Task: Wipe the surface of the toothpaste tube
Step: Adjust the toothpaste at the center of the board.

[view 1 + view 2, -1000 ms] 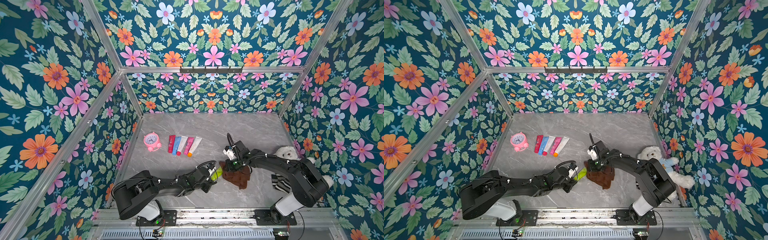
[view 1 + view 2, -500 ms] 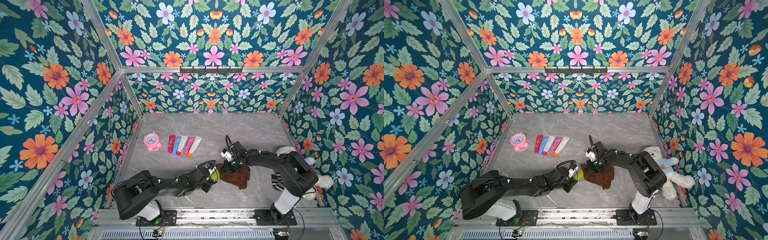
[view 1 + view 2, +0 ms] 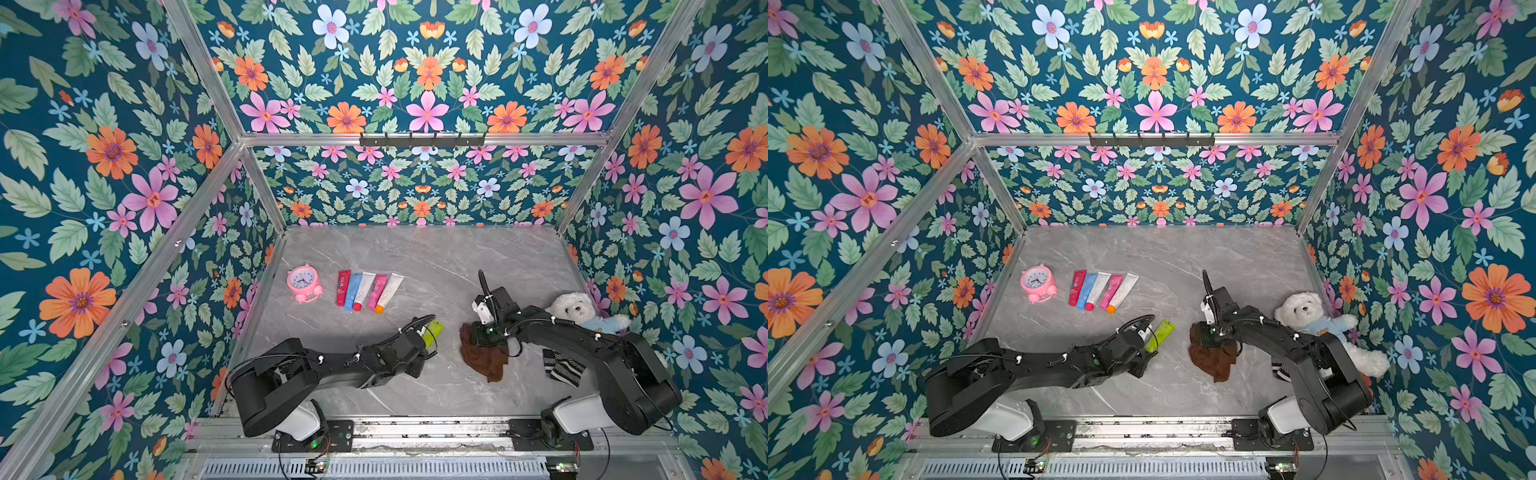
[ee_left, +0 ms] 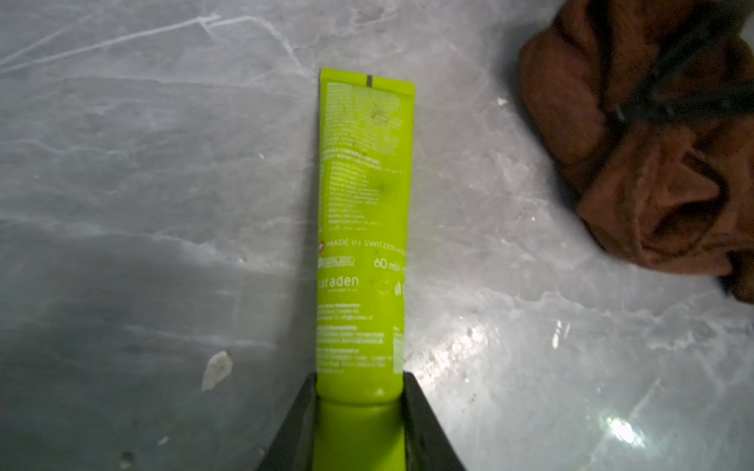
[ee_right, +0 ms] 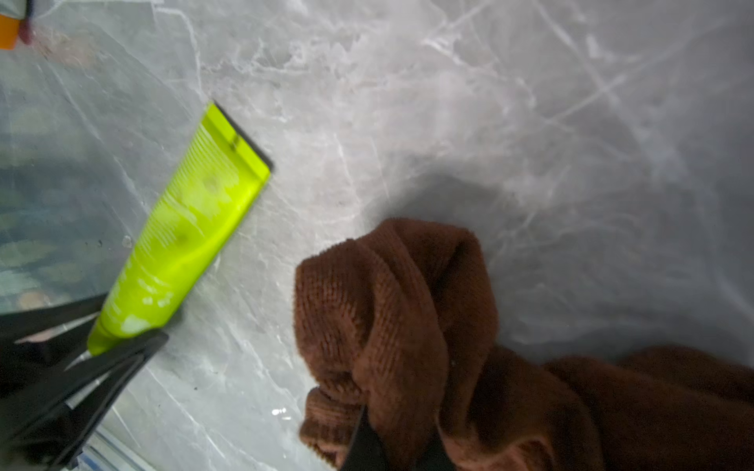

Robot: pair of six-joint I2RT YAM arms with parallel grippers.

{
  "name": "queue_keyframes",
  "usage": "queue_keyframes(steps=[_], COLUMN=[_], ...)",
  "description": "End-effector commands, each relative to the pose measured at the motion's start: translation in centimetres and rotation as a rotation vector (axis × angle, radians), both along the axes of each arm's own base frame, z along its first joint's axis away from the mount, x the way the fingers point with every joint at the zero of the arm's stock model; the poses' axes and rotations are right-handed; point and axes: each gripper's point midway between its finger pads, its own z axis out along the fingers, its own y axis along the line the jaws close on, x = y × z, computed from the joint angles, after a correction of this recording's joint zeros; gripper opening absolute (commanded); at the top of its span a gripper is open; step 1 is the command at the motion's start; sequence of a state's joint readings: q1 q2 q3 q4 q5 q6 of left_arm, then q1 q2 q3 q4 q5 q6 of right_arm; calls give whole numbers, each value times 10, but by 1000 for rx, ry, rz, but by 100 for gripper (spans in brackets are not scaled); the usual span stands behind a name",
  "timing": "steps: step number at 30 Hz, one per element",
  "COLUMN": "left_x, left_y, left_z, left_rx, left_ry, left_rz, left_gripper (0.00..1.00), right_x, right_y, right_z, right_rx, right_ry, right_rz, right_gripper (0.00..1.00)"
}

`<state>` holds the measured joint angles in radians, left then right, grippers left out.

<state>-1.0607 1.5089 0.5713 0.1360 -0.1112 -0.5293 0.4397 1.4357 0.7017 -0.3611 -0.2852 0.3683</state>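
Observation:
A lime-green toothpaste tube [image 3: 433, 331] [image 3: 1161, 333] points out over the grey marble table, with my left gripper [image 3: 422, 340] [image 4: 361, 381] shut on its cap end. In the left wrist view the tube [image 4: 361, 212] shows its printed back, its flat crimped end farthest from the jaws. A crumpled brown cloth [image 3: 484, 357] [image 3: 1209, 357] [image 5: 408, 310] hangs down to the table in my right gripper [image 3: 478, 332] [image 5: 398, 426], which is shut on it. The cloth sits just right of the tube's flat end [image 5: 240, 142], with a narrow gap between them.
Several coloured tubes [image 3: 368, 289] lie in a row at the back left beside a pink alarm clock [image 3: 303, 282]. A white teddy bear [image 3: 582, 309] leans on the right wall. A striped cloth [image 3: 563, 368] lies under the right arm. Floral walls close in three sides.
The right gripper and brown cloth have pulled back to the right, off the tube's end. More of the tube now shows. The left arm has barely moved.

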Motion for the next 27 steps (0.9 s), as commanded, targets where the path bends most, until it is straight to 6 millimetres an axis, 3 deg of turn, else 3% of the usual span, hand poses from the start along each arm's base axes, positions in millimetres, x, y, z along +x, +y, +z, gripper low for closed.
queue_keyframes(steps=[1,4,9,13,16,19,27], left_x=[-3,-9,-2,14,30,42,41], left_y=[-7,-29,-35,-27,-13,-6,-32], left_z=[-1,11,36,56,59,59,48], left_rx=[-40,-106,-102,-72,-94,-170,-339], left_ry=[71,102,73,64,110,165,291], left_rz=[53,3,5,18,44,75,58], left_gripper=[27,51,55,53,44,42,41], right_x=[-4,-6,-6,-5,-4,-4,-3], right_y=[1,2,4,5,6,5,5], right_z=[0,0,0,0,1,2,5], right_rx=[20,30,43,50,53,54,62], right_ry=[7,0,-7,-18,-28,-38,-58], right_rz=[-5,4,14,20,25,25,27], right_gripper=[0,0,0,0,0,0,0])
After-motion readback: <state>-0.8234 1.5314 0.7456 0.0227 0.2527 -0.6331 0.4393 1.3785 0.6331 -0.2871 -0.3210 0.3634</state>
